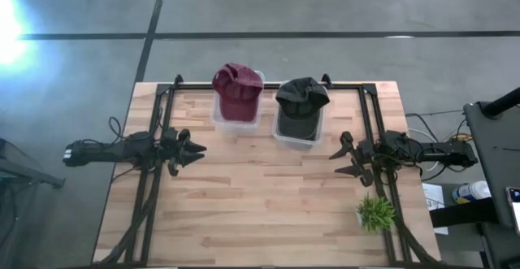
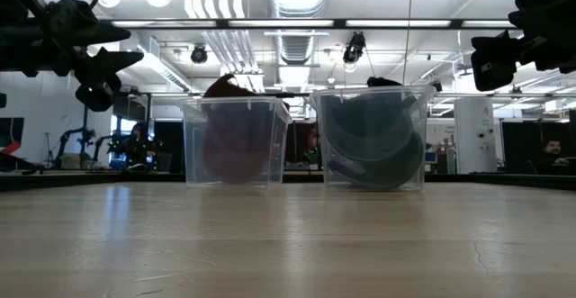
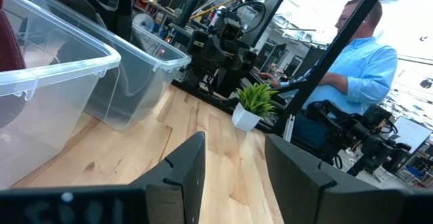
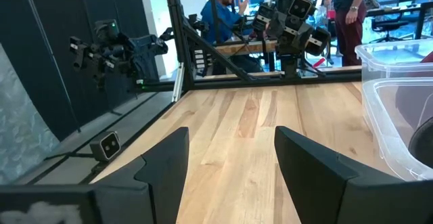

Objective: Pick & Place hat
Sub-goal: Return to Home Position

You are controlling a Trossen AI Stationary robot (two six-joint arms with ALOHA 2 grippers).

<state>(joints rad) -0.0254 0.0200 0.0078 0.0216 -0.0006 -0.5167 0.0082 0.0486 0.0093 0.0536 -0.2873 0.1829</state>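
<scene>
red cap [image 1: 237, 91] and gray cap [image 1: 301, 98] sit binned.

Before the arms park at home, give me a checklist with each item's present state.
1. Red cap inside the left bin: ok.
2. Gray cap inside the right bin: ok.
3. Left gripper open, holding nothing: ok.
4. Right gripper open, holding nothing: ok.
5. Both grippers apart from the bins: ok.
6. Potted plant upright on the table: ok.
</scene>
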